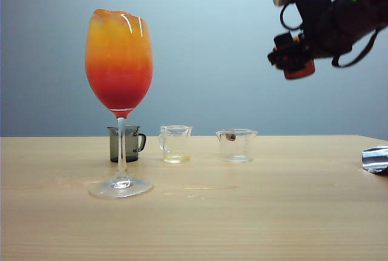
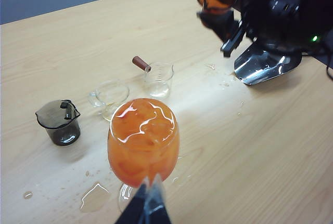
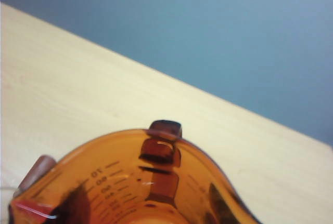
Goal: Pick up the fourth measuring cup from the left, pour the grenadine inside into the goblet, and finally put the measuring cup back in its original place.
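The goblet (image 1: 119, 61) stands on the left of the table, full of a drink that is orange above a dark red layer of grenadine (image 1: 119, 91). High at the upper right, my right gripper (image 1: 291, 61) is shut on the fourth measuring cup (image 1: 300, 68), a red-brown cup held in the air well clear of the goblet. The lower part of the right wrist view is filled by that cup (image 3: 156, 182), with a red smear at its lip. From above, the goblet (image 2: 143, 141) sits just beyond my left gripper (image 2: 148, 203), whose fingertips lie together with nothing between them.
Behind the goblet stand a smoky grey cup (image 1: 124, 144) and two clear cups (image 1: 175, 144) (image 1: 236, 145), one with a brown stub at its rim. A shiny metal piece (image 1: 376, 158) lies at the right table edge. Spilled puddles (image 2: 93, 198) wet the wood near the goblet's foot.
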Robot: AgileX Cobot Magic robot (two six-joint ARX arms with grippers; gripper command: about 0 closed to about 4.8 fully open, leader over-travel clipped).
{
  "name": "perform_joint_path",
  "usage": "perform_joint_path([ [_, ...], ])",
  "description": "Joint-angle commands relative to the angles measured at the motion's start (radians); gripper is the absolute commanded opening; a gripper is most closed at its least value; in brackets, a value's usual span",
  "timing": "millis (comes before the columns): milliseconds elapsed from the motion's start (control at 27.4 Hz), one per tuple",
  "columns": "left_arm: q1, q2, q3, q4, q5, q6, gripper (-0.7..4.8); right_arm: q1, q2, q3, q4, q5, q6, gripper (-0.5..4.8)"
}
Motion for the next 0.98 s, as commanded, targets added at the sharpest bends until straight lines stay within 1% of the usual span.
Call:
perform_joint_path([
  [36, 0.001, -0.002, 0.003, 0.019, 0.002, 0.004, -0.05, -0.010, 0.042, -0.005, 0.096, -0.008, 0.046, 0.17],
  [328, 0.001, -0.002, 0.003, 0.027, 0.002, 0.003, -0.05, -0.011, 0.206, -0.005, 0.245, 0.005, 0.052, 0.17],
  [584, 0.001, -0.002, 0.003, 0.026, 0.002, 0.003, -0.05, -0.016, 0.308, -0.005, 0.327, 0.007, 0.055, 0.17],
  [693, 0.001, -0.002, 0.003, 0.026, 0.002, 0.003, -0.05, -0.037, 0.349, -0.004, 0.360, 0.006, 0.113, 0.17],
  [985, 0.001, 0.000, 0.003, 0.027, 0.002, 0.004, -0.05, -0.058, 0.389, 0.008, 0.372, -0.005, 0.167, 0.17],
])
